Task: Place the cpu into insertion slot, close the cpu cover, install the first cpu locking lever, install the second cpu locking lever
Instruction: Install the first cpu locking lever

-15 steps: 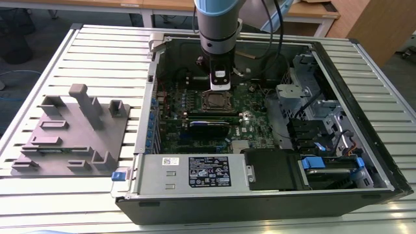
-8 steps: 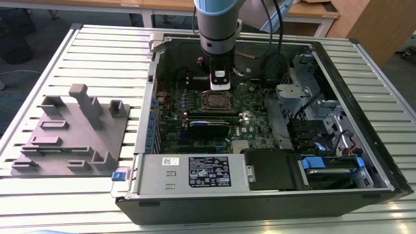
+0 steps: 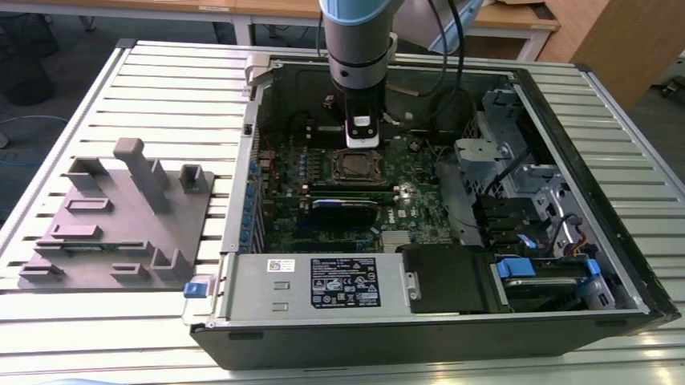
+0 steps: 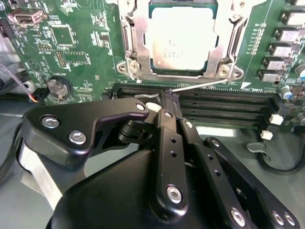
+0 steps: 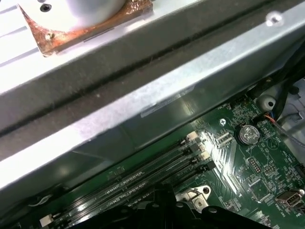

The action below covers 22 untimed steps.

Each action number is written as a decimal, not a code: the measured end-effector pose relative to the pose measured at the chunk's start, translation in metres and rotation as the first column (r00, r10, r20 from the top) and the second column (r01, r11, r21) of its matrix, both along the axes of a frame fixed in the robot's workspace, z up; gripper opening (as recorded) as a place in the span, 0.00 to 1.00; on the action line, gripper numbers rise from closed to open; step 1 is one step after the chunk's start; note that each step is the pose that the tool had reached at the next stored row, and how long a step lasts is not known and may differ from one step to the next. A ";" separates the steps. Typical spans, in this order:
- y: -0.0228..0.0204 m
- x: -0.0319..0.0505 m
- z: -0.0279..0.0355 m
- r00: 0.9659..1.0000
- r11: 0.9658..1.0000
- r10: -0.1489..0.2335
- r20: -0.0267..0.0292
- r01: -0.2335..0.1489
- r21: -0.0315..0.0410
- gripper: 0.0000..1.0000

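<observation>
Exterior view shows the slatted table (image 3: 160, 64) carrying an open computer case (image 3: 354, 341), with the arm (image 3: 358, 48) reaching straight down into it and ending just beside the insertion slot (image 3: 355, 166), on the side away from the power supply. In the second wrist view the green motherboard (image 4: 86, 57) surrounds that slot, and the long black memory slots (image 4: 224, 107) run just beside it, between the slot and the tool. The cpu cover (image 4: 139, 43) lies flat over the slot, and the cpu (image 4: 181, 38) shows through its cut-out, seated inside the slot with its pale metal face up. A thin wire locking lever (image 4: 202, 84) runs along the slot's edge nearest the memory slots. It sits slightly raised, and its free end meets the tool (image 4: 167, 98). The tool's fingers are pressed together into one narrow tip. I cannot tell whether they pinch the wire or only bear against it. The work appears to be at a locking lever, with chip and cover already in place. Doing this step well likely means keeping the tip square on the thin wire so it cannot slip off. The force should follow the lever's own arc, and the fingers should stay clear of the memory slots' white end latches.
</observation>
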<state>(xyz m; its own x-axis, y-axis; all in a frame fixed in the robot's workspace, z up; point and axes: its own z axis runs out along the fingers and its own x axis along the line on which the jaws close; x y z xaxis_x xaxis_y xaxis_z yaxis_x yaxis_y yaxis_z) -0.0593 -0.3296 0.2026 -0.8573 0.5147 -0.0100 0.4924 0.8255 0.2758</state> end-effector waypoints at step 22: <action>0.0016 0.0031 -0.0045 1.000 1.000 0.000 0.000 0.000 -0.005 0.11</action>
